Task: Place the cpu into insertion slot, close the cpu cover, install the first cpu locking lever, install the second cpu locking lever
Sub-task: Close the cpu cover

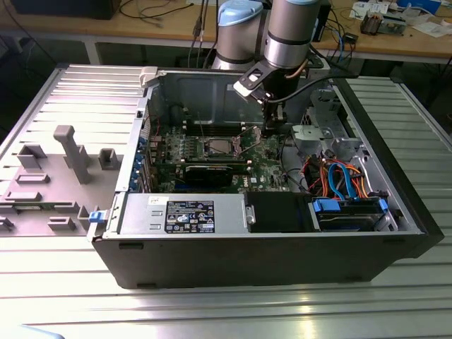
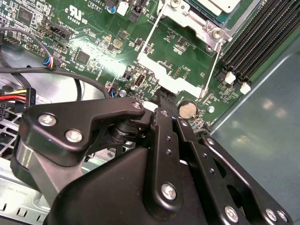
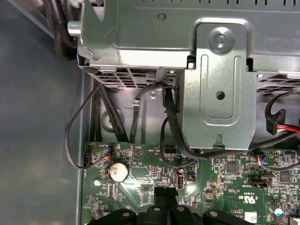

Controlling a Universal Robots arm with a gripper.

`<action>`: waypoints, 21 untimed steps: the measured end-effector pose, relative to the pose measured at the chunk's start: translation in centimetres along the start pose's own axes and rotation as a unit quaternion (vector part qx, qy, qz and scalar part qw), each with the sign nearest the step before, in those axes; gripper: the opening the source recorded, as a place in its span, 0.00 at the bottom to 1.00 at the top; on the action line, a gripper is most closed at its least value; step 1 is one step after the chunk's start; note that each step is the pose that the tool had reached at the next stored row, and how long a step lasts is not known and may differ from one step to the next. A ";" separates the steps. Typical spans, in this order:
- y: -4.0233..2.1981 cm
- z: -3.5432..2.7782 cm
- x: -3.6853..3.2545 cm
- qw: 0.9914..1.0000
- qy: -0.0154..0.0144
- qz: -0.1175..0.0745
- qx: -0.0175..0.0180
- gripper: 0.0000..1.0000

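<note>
**Ana:** Where is the chip?

**Ben:** In the second wrist view the cpu (image 2: pixel 219 4) lies in the insertion slot (image 2: pixel 197 19), pale top up, beside the memory slots (image 2: pixel 262 37). That step looks done.

**Ana:** And the cpu cover (image 2: pixel 161 75)?

**Ben:** It is swung off the socket, not down over the chip. It shows as a silvery plate at the end of its own two thin side arms, which run out from the socket. Neither lever looks latched.

**Ana:** What is the claw (image 2: pixel 161 97) doing?

**Ben:** Its fingers are drawn together, and the tip rests at the cover's free edge. Whether a lip of metal is pinched between them cannot be told. In the exterior view the arm reaches down into the open computer case (image 1: pixel 141 254), which sits on the ribbed counter (image 1: pixel 212 311).

**Ana:** What could go wrong?

**Ben:** If there is no hold on that thin edge, the cover could slip and drop hard on the chip. It could also trap a lever wire underneath. The tip is just beside the coin cell (image 2: pixel 187 109) and small board parts, so a low sweep could scrape them. The black cable (image 2: pixel 70 75) near the linkage might snag.
</note>
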State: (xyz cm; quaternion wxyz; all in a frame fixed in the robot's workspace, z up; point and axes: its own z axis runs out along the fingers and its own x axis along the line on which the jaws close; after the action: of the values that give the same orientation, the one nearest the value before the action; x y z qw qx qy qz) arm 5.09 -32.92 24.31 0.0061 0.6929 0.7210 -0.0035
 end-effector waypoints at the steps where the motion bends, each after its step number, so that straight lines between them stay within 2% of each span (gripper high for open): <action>1: -0.01 0.00 0.00 1.000 0.000 0.000 0.000 0.11; 12: -0.99 0.00 0.04 1.000 0.000 0.000 0.000 0.11; 21: -1.05 -0.02 0.05 1.000 0.000 0.000 0.000 0.11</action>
State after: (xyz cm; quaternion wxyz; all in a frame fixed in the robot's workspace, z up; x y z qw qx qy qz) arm 4.04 -32.91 24.33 0.0061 0.6929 0.7210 -0.0035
